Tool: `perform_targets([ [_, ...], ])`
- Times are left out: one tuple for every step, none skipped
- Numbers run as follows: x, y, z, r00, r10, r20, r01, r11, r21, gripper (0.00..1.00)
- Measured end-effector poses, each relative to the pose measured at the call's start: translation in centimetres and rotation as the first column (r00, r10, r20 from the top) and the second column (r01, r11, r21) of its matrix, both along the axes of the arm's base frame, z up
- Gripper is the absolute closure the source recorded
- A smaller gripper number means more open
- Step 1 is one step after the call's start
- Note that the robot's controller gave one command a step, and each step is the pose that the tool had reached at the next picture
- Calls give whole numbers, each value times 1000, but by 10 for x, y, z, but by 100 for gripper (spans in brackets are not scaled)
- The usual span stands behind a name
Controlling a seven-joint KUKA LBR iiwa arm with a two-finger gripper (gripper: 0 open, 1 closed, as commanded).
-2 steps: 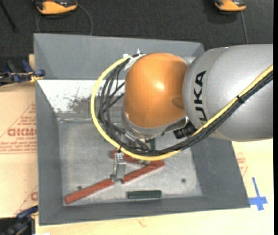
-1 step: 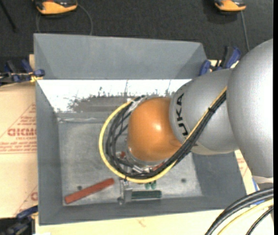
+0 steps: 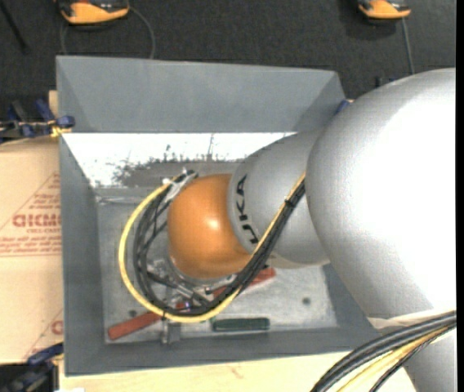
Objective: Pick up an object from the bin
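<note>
arm: big silver KUKA arm, comes in from the right and fills most of that side, last link bent down into the bin
bin: grey metal, sloping walls, scuffed speckled floor, back wall lit pale
orange cover: round dome on the wrist, sits over the middle of the floor and hides most of what's under it
cables: one yellow and a few black, loop out left of the orange cover and curl back under it near the front
gripper: tucked below the orange cover, low over the front-left part of the floor, just dark hardware peeking out among the cables (honestly can't tell if it's released or clenched, or whether it has anything in it)
red-orange stick: long and thin, lies flat near the front-left corner, tilted up toward the right, its right end runs under the cable loop, so of the loose things it's the closest to the gripper
green bar: dark, flat, lies along the front wall just right of the cable loop, apart from the stick
red piece: pokes out from under the arm, right of the orange cover, mostly hidden
speck: tiny dark dot on bare floor toward the right wall, well apart from the rest
</note>
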State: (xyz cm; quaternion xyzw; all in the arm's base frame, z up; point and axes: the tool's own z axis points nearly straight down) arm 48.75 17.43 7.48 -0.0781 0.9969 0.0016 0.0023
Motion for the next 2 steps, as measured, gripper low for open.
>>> perform_targets([
  [0,-3,1,1000,-9,-2,9,1000,-1,100],
  [12,-5,163,1000,-22,7,22,1000,-1,100],
])
